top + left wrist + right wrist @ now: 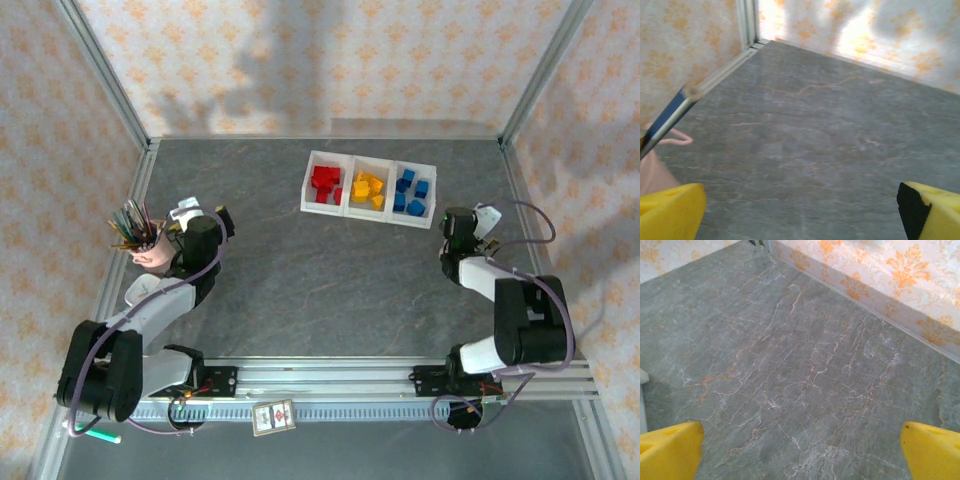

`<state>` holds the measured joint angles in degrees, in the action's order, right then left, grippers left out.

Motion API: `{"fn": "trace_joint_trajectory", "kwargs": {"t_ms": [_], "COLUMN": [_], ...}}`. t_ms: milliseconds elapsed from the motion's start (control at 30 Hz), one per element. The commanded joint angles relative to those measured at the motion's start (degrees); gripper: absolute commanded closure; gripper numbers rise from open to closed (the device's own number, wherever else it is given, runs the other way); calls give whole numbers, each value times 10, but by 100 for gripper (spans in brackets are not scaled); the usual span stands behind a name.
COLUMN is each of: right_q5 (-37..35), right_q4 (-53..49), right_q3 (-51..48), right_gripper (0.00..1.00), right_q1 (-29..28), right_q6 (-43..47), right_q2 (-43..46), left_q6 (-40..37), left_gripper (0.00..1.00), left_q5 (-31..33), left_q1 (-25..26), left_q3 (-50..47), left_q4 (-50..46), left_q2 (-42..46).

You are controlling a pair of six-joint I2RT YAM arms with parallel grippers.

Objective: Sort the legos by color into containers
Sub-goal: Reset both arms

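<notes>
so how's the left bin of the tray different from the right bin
The left bin holds red legos, the right bin blue legos. The left bin's lie bunched together; the right bin's lie more spread out. Both are white, square, open-topped and joined to the middle bin.

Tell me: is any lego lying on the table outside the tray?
No, the red legos, yellow-orange legos and blue legos all sit inside the tray compartments, none on the bare table.

Robot lab test cell, alu frame posts [107, 70], wallpapered panels [330, 60], marble-look tabletop [330, 270]
</notes>
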<state>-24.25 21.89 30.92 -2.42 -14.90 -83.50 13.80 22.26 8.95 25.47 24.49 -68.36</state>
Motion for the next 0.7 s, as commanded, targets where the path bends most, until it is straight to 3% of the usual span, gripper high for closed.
{"fn": "trace_joint_trajectory", "kwargs": {"t_ms": [0, 133, 200, 300, 367, 433, 500, 567, 600, 667], "right_q5": [5, 89, 165, 219, 245, 256, 256, 257, 257, 257], "right_q4": [132, 267, 307, 355, 438, 549, 455, 507, 470, 485], "right_q3": [-24, -70, -82, -109, -158, -200, -165, -180, -172, -175], "right_gripper": [0, 0, 0, 0, 0, 0, 0, 0, 0, 0], "right_q1": [7, 8, 22, 19, 12, 12, 12, 11, 11, 10], "right_q6": [55, 111, 117, 145, 162, 168, 168, 169, 170, 172], "right_q2": [-24, -16, -21, -21, -19, -44, -31, -43, -32, -37], "left_q6": [-77, -108, -136, -164, -157, -154, -167, -153, -144, -126], "left_gripper": [1, 1, 1, 0, 0, 0, 0, 0, 0, 0], "left_q5": [22, -37, -54, -81, -98, -154, -188, -175, -163, -147], "left_q1": [-12, -27, -27, -31, -41, -56, -60, -64, -66, -80], "left_q3": [-38, -96, -102, -125, -140, -162, -179, -162, -146, -137], "left_q4": [159, 332, 377, 478, 499, 532, 626, 566, 515, 528], "left_q2": [-29, -79, -110, -158, -159, -162, -208, -188, -183, -199]}}
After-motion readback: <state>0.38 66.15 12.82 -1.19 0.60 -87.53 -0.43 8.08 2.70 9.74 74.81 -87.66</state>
